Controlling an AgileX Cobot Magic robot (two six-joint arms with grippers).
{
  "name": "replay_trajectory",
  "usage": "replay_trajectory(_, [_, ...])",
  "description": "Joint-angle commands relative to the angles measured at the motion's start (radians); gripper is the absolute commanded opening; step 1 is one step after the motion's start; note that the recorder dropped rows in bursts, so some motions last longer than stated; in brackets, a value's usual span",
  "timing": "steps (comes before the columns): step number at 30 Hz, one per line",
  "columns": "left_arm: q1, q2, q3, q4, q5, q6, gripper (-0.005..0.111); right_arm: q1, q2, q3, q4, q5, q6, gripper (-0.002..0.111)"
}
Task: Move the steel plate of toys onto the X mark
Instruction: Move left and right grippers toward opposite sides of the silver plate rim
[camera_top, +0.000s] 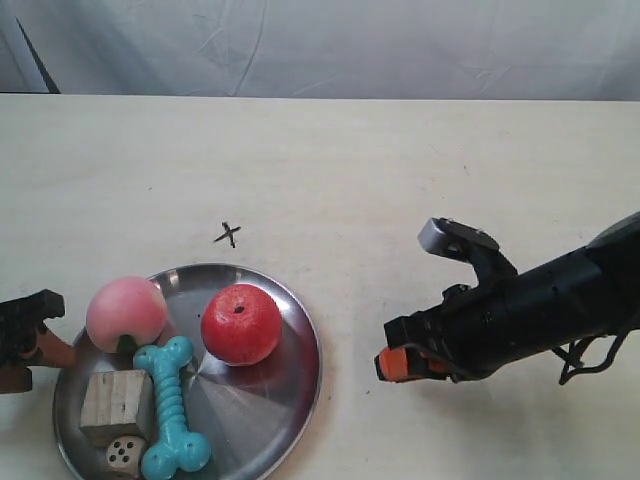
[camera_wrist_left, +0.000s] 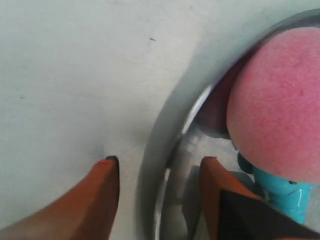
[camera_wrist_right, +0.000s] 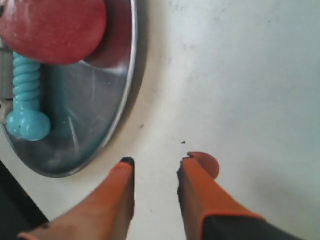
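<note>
The steel plate (camera_top: 255, 405) lies at the exterior view's lower left. It holds a pink peach (camera_top: 126, 312), a red apple (camera_top: 240, 323), a turquoise dog bone (camera_top: 172, 408), a wooden cube (camera_top: 115, 403) and a small die (camera_top: 124, 454). The X mark (camera_top: 229, 235) is on the table just beyond the plate. My left gripper (camera_wrist_left: 160, 167) is open and straddles the plate's rim (camera_wrist_left: 170, 130) beside the peach (camera_wrist_left: 280, 105); one finger is outside, one inside. My right gripper (camera_wrist_right: 155, 162) is open over bare table, a short way from the plate's other edge (camera_wrist_right: 131, 75).
The beige table (camera_top: 400, 170) runs back to a grey cloth backdrop (camera_top: 320, 45). The right arm (camera_top: 540, 305) lies low across the exterior view's right side. The left gripper (camera_top: 50, 345) enters at that view's left edge.
</note>
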Motion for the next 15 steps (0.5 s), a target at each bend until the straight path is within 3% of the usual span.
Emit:
replay_trajectory(1, [0.001, 0.064, 0.004, -0.024, -0.008, 0.005, 0.05, 0.005, 0.012, -0.003, 0.033, -0.057, -0.022, 0.036])
replay_trajectory(15, [0.001, 0.128, 0.004, -0.108, -0.038, 0.01, 0.049, 0.027, 0.169, -0.086, 0.158, 0.063, -0.115, 0.036])
